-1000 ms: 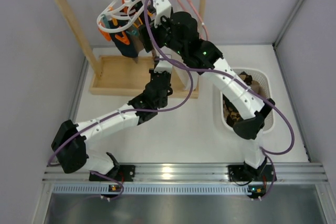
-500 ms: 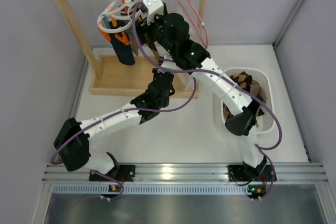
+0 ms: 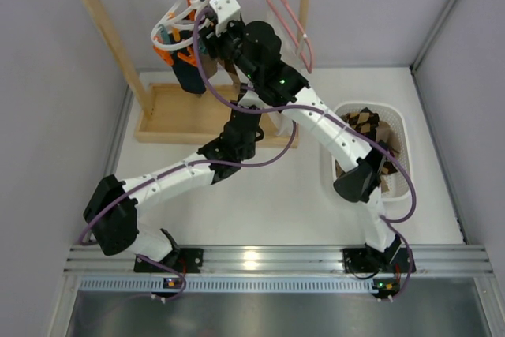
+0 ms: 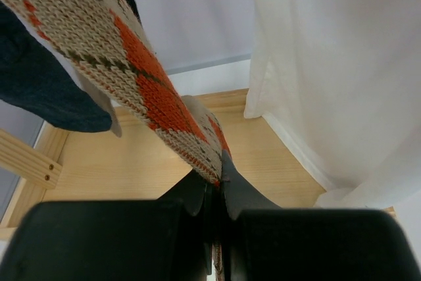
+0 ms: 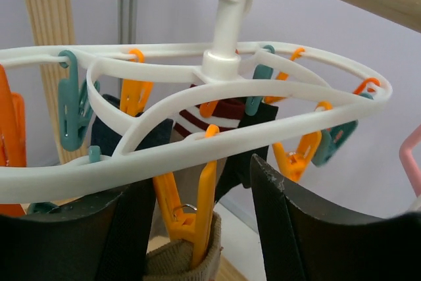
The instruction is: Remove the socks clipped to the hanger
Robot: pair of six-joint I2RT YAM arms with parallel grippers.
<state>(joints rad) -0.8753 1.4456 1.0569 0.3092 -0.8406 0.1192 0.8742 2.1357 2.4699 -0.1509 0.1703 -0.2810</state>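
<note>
left gripper: pinched on the argyle sock at its tip;
right gripper: spread around an orange clothespin under the hanger

The left arm swings out to the left from its base, bends sharply at the elbow and stretches diagonally forward and to the right. The left gripper is clamped tight on a patterned sock. The right arm rises, folds at the elbow and leans far forward and left, passing over the left wrist. The right gripper has its fingers spread wide apart.
</note>
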